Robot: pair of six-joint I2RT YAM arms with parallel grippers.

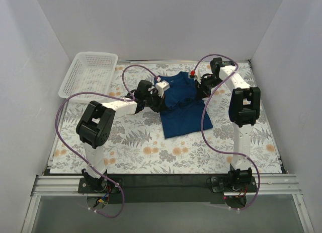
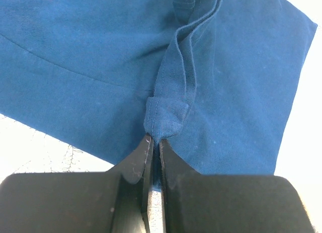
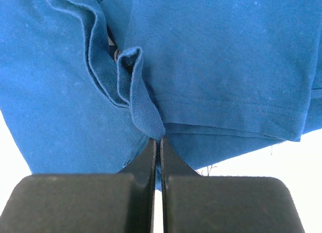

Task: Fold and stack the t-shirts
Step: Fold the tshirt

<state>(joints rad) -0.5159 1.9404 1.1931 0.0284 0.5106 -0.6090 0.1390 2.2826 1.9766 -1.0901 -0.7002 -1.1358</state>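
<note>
1. You are looking down into a booth with plain white walls. The table is covered by a grey and orange floral-print cloth. A dark blue short-sleeved cotton t-shirt lies near the middle of the table, toward the far side, and it is bunched across its middle. The left gripper meets the shirt's far left edge and the right gripper its far right edge. From this height you cannot tell how the fingers stand. A white plastic mesh basket sits in the far left corner, well apart from the shirt.
2. In the left wrist view, the left gripper has its two black fingers pressed together, pinching a small folded tab of the t-shirt. A narrow ridge of fabric runs away from the tips, with pale cloth at the lower left.
3. In the right wrist view, the right gripper also has its fingers closed tight on a folded edge of the t-shirt, beside a stitched hem.
</note>
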